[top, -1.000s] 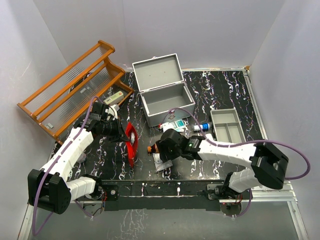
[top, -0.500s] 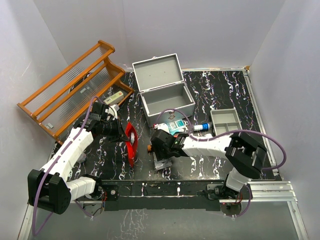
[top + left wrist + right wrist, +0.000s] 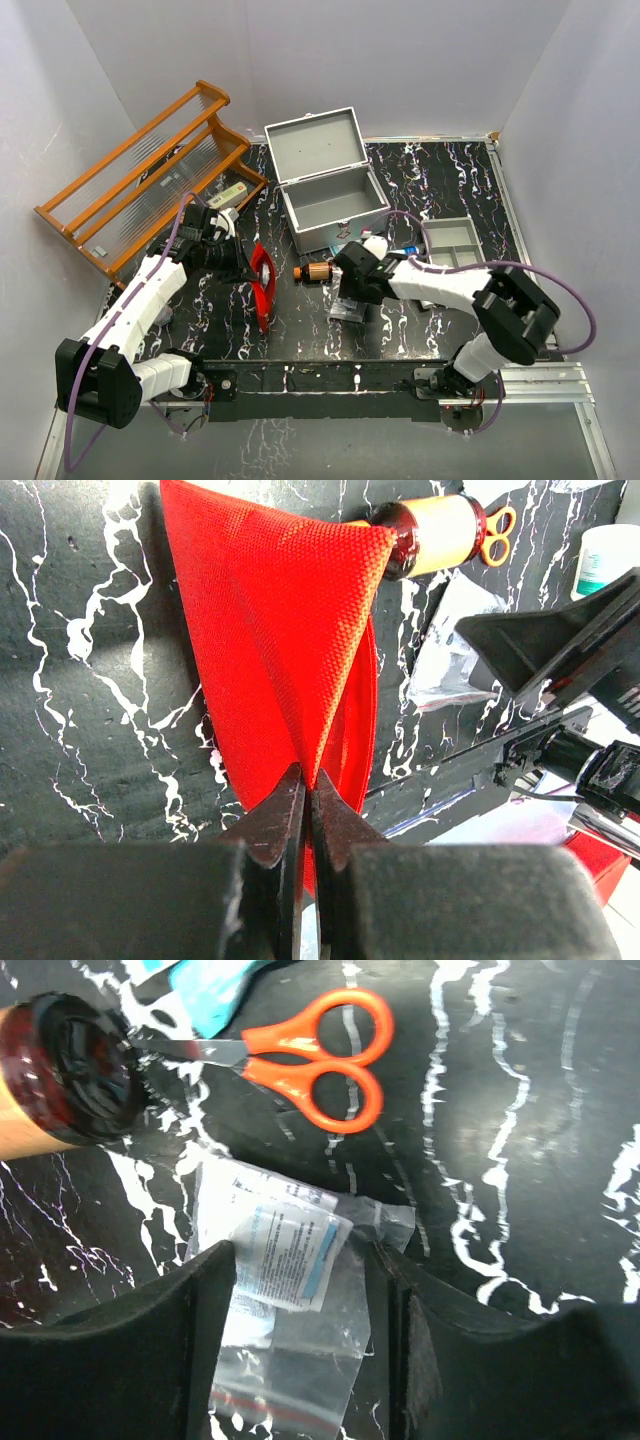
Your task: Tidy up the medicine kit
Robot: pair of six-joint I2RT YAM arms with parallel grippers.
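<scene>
The medicine kit [image 3: 330, 205], a grey metal box, stands with its lid up at the back centre. My left gripper [image 3: 305, 780] is shut on the edge of a red fabric pouch [image 3: 280, 610], holding it on edge on the table [image 3: 262, 285]. My right gripper [image 3: 305, 1260] points down, open, its fingers on either side of a clear plastic bag [image 3: 290, 1300] of paper sachets lying flat [image 3: 348, 310]. An amber bottle [image 3: 60, 1070] lies on its side just left of it [image 3: 318, 272]. Orange scissors [image 3: 320, 1055] lie beyond the bag.
A shallow grey divided tray [image 3: 452, 245] sits at the right, with a blue-capped tube [image 3: 410, 252] beside it. A wooden rack [image 3: 150, 175] leans at the back left, a small white box [image 3: 228, 195] at its foot. White walls close in three sides.
My right gripper has swung right and towards the box, and its jaws are open as wide as before. The plastic bag and the amber bottle shifted the same way. The left arm has not moved.
</scene>
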